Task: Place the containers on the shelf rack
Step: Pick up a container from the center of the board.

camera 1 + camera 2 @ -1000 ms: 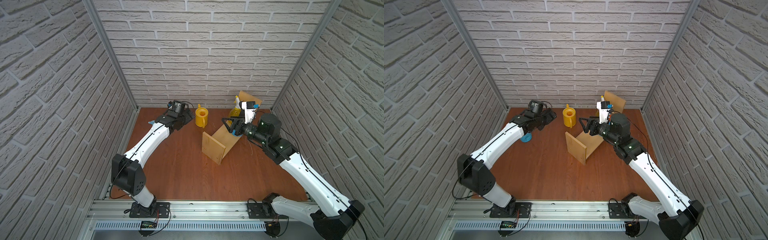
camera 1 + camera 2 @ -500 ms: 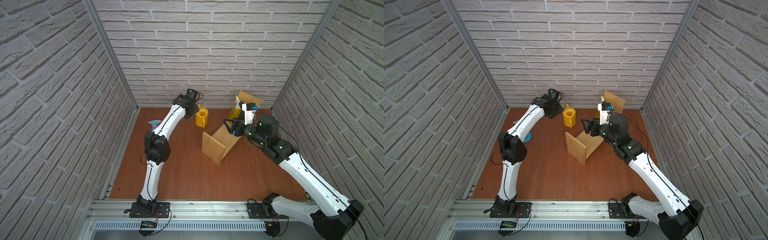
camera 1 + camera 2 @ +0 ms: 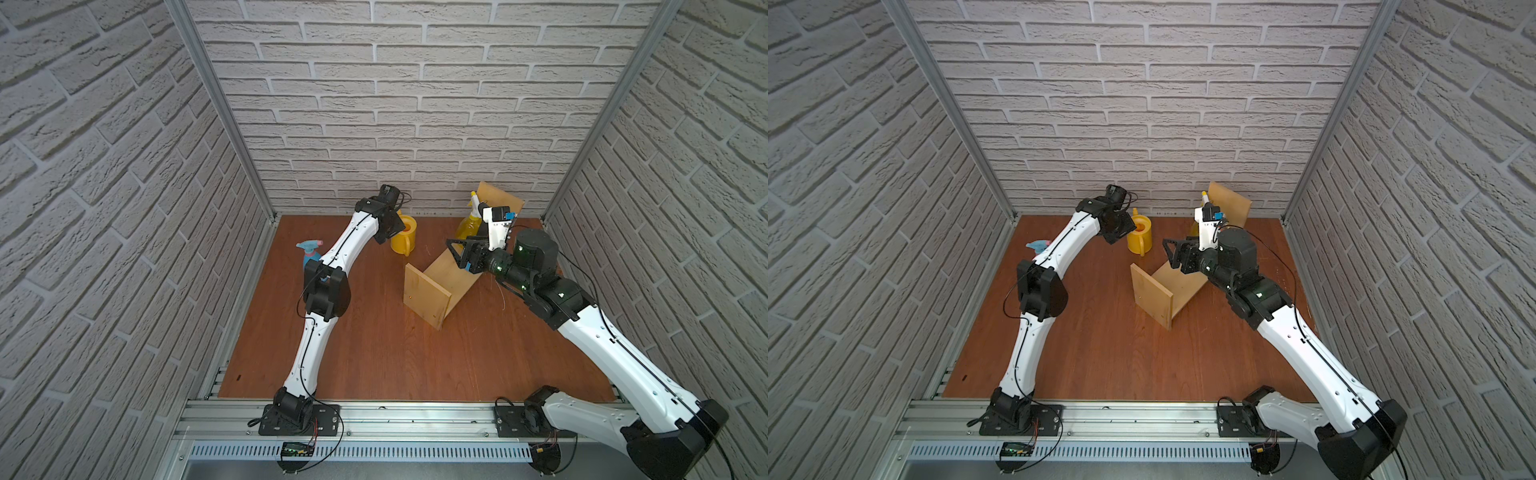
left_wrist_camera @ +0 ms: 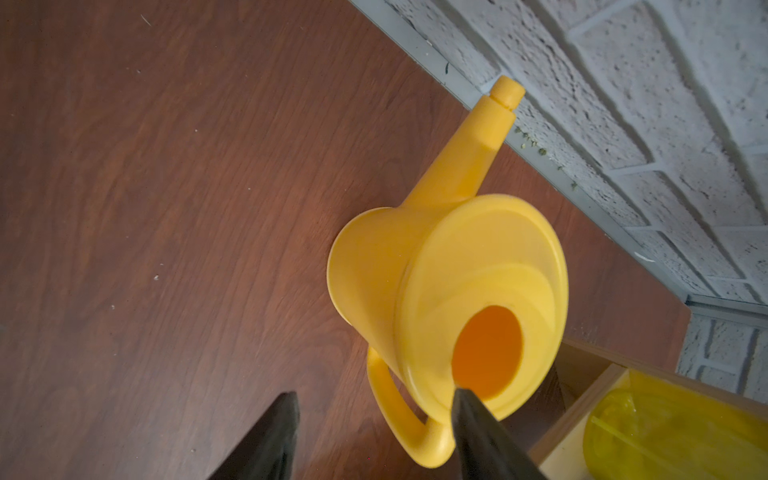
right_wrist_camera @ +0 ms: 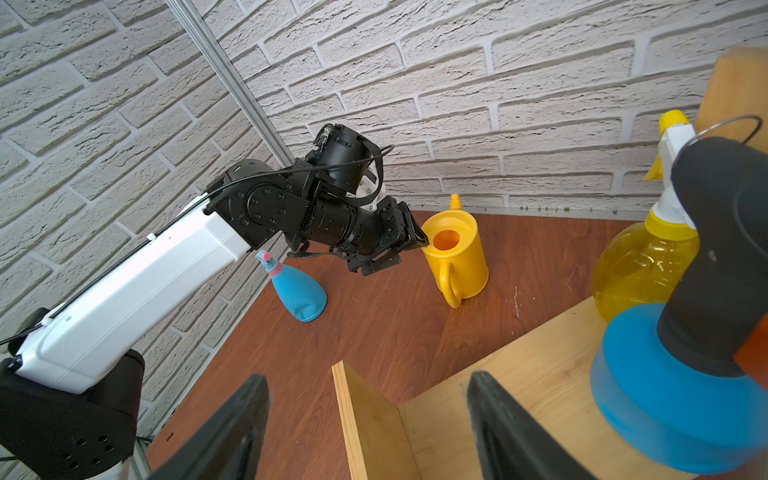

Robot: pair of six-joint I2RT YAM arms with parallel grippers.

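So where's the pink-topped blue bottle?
In both top views, the light-blue spray bottle stands near the left wall, partly behind the left arm, left of the yellow watering can.

Open floor point(image 4: 166, 208) beside watering can point(image 4: 457, 291) (wall point(image 4: 623, 104) behind)

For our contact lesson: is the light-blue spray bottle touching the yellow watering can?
Apart: right wrist view shows floor between spray bottle and watering can.

even, soft white light fills both top views, and shadows on the counter point(image 3: 395, 357) are faint. the brick walls point(image 3: 415, 104) bow toward the edges, a wide-lens warp. in the left wrist view the watering can point(image 4: 457, 291) is sharp and the black jaws blur. in the right wrist view the close blue sprayer point(image 5: 665, 399) is soft.
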